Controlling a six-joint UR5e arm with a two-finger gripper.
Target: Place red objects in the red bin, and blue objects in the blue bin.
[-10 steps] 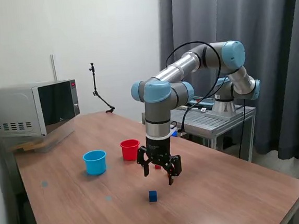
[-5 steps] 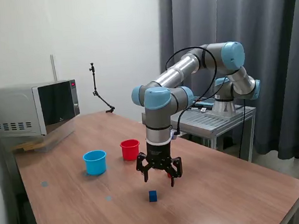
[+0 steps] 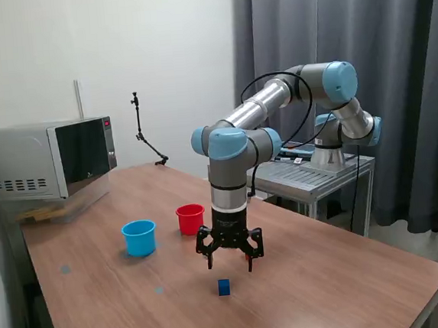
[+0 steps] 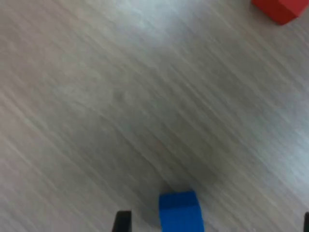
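Pincer (image 3: 229,260) spread and empty above the wooden worktop (image 3: 329,277); centre it over the small dark-blue cube (image 3: 224,287) at lower centre, then descend straight.

Bare table (image 3: 306,279) surrounds the blue cube (image 3: 224,287); cups (image 3: 191,219) well apart.

Exterior view evenly lit, sharp; wrist view blurred, with a soft dark shadow on the table (image 4: 96,96).
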